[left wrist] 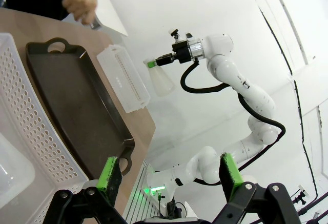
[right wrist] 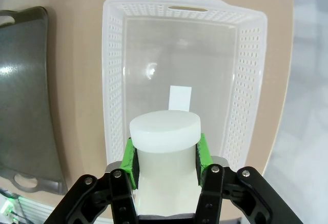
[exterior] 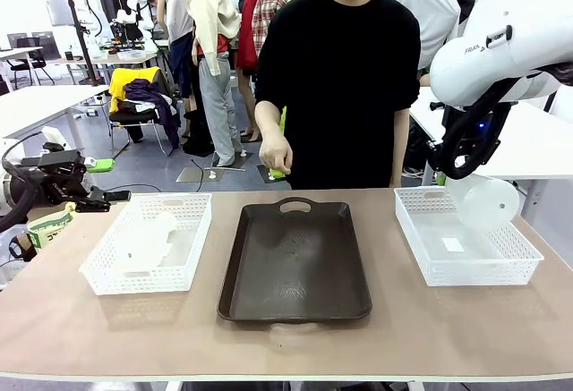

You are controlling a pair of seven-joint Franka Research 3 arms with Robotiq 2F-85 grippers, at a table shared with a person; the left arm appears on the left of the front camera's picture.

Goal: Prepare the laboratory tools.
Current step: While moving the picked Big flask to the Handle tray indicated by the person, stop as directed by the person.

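One translucent frosted-white conical flask (right wrist: 164,126) is clamped in the right gripper (right wrist: 165,155), right of the dark brown tray (exterior: 295,266); the left gripper (left wrist: 169,175) stands wide.

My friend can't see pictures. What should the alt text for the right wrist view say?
The right gripper has its green pads shut on a frosted white flask, held over a white mesh basket on a tan table. A dark brown tray lies beside the basket.
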